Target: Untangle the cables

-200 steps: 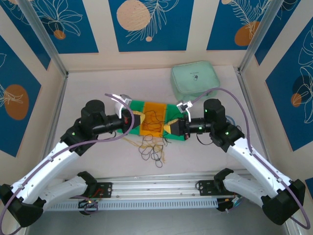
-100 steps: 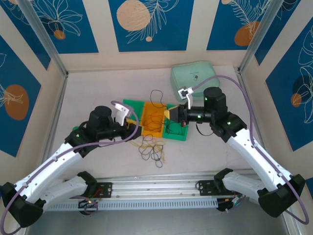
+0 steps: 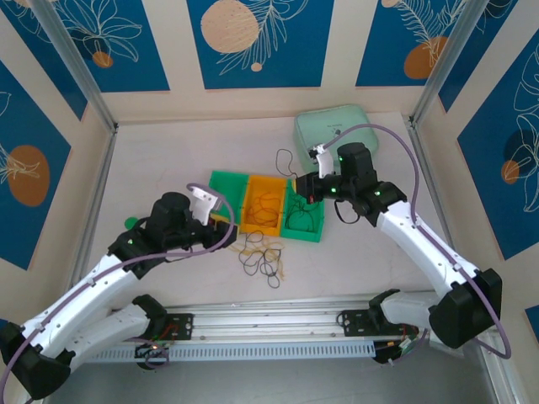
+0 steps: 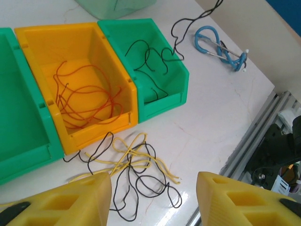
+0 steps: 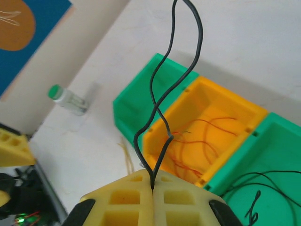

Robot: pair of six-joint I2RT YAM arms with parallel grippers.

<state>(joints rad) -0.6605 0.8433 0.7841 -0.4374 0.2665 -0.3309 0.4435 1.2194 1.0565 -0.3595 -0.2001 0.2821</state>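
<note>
Both fingers of my right gripper are pressed together on one black cable, a doubled strand that leaves the pads and twists over itself. On the top camera the right gripper hangs over the right-hand bin, and the cable loops away toward 11 o'clock. My left gripper stands roughly half open, its two yellow fingers well apart with nothing between them. From above I see the left gripper at 8 o'clock of the bin row.

I count three bins touching side by side, one orange in the middle and two green. The orange bin holds several orange strands. The right green bin holds a few black strands. The left green bin sits at 9 o'clock of the orange one.

The loose cables, black and pale yellow tangled together, lie on the table at 6 o'clock of the orange bin, just beside its front wall. One blue coil lies at 3 o'clock of the right green bin. One mint pouch sits at 1 o'clock of the row, and one small bottle with a green cap lies beyond the left green bin
</note>
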